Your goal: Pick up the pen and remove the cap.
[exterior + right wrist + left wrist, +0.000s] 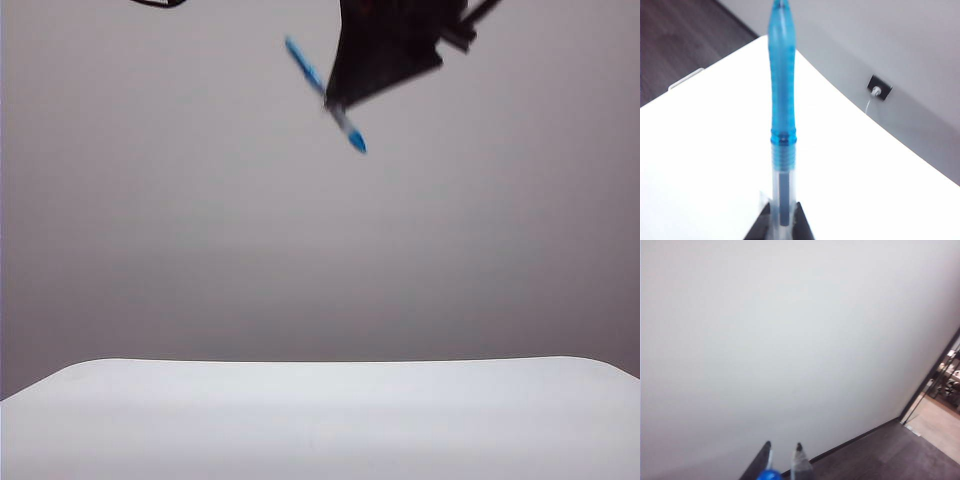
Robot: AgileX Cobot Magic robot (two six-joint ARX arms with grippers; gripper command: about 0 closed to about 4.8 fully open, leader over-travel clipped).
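White table [700,150]; right gripper [780,215] pinches pen [781,85]; left gripper [782,460] cropped.

blue+clear pen [782,100], white table [700,165], black right gripper [781,220].

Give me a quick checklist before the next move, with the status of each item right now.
1. Right hand shut on the pen: ok.
2. Pen lifted above the table: ok, held high in the exterior view.
3. Blue front section uncovered: ok, no cap on it in the right wrist view.
4. Left hand shut on a small blue-tipped piece: ok.
5. That piece is the cap: cannot tell, only its tip shows.
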